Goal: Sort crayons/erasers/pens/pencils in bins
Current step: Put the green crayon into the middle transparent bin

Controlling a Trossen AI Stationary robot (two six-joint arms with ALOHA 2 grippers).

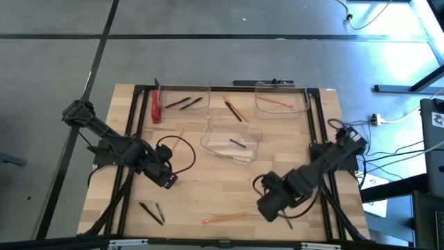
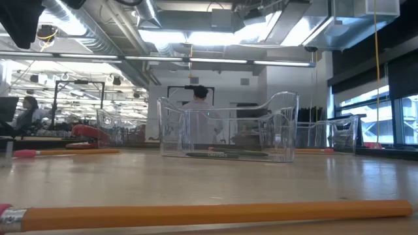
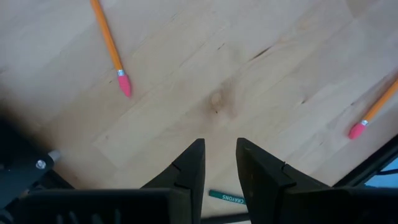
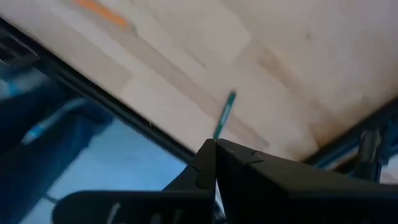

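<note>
My left gripper (image 1: 168, 179) hangs over bare wood at the table's left, its fingers (image 3: 217, 163) a little apart and empty. A green crayon (image 3: 227, 198) shows below them, with an orange pencil (image 3: 109, 46) and another pencil (image 3: 373, 112) farther off. My right gripper (image 1: 267, 207) is near the front right with its fingers shut (image 4: 216, 148). A green crayon (image 4: 225, 113) lies on the wood just past its tips, and I see nothing between them. The three clear bins are the far-left one (image 1: 184, 89) with dark pens, the far-right one (image 1: 281, 104) with a pencil, and the middle one (image 1: 232, 149) with one dark stick.
A pencil (image 1: 223, 218) lies near the front edge, with two dark sticks (image 1: 151, 212) at the front left. A pencil and a dark stick (image 1: 234, 110) lie between the far bins. A red object (image 1: 156, 106) stands beside the far-left bin. People show in the room beyond.
</note>
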